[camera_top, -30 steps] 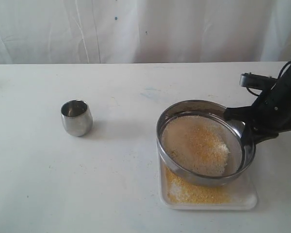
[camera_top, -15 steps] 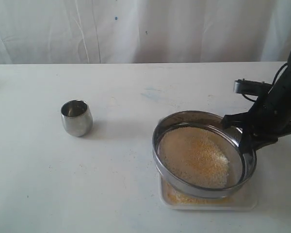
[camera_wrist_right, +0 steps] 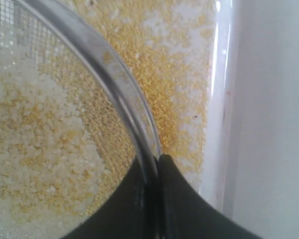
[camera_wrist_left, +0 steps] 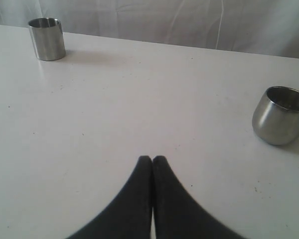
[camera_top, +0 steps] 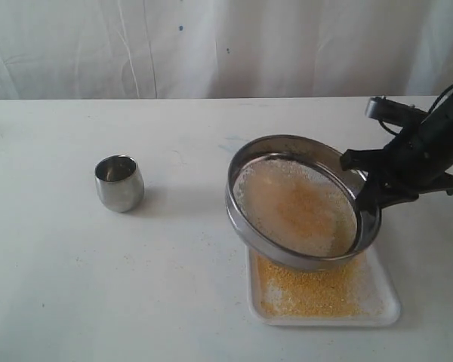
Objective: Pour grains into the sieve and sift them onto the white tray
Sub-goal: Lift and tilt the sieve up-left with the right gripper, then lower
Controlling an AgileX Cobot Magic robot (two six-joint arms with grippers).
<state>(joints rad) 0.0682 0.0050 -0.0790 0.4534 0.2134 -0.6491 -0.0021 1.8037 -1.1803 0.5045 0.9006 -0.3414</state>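
Sieve [camera_top: 302,262] — tilted — partly hides white tray [camera_top: 385,302].

The left pincer [camera_wrist_left: 152,160] and right pincer [camera_wrist_right: 156,160] share smooth, matte-black, tapering fingers; a thin black cable [camera_top: 447,98] loops off the right arm.

The right gripper [camera_top: 365,186] pinches the tilted sieve [camera_top: 285,142] by its rim, grains [camera_top: 298,207] inside. Below the fingers lies the white tray [camera_top: 389,304], yellow-dusted. A steel cup [camera_top: 119,183] stands well apart.
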